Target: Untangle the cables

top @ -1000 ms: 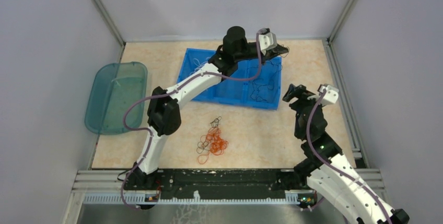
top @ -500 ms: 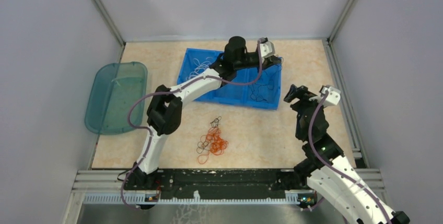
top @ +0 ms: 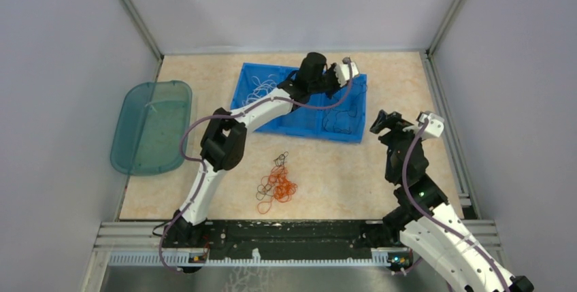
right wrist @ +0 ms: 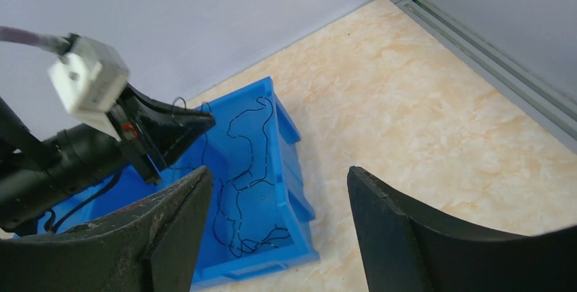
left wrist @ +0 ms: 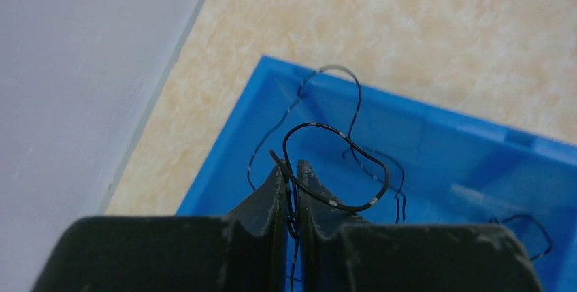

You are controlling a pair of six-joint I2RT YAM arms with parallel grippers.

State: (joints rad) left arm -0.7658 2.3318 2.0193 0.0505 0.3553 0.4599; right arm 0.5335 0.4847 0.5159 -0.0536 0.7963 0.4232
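Note:
A blue bin point(top: 301, 131) stands at the back of the table. White cables point(top: 258, 86) lie in its left compartment and black cables point(top: 343, 118) in its right one. My left gripper point(top: 355, 85) hangs low over the right compartment's far corner. Its jaws are nearly together, with a curly black cable point(left wrist: 354, 148) pinched between the left gripper's point(left wrist: 291, 171) fingers and looping over the bin wall point(left wrist: 224, 156). A tangle of red-orange and black cables point(top: 275, 184) lies on the table in front. My right gripper point(top: 381, 120) stands open and empty to the right of the bin.
A teal translucent tray point(top: 150, 125) sits at the left edge of the table. Grey walls with metal rails enclose the table. In the right wrist view the bin point(right wrist: 286, 135), its black cables point(right wrist: 241, 169) and the left gripper's fingers point(right wrist: 170, 128) lie ahead of the right gripper point(right wrist: 279, 173).
My left gripper has dropped from above the bin's far right corner down toward the right compartment with the black cable. The right arm has not moved.

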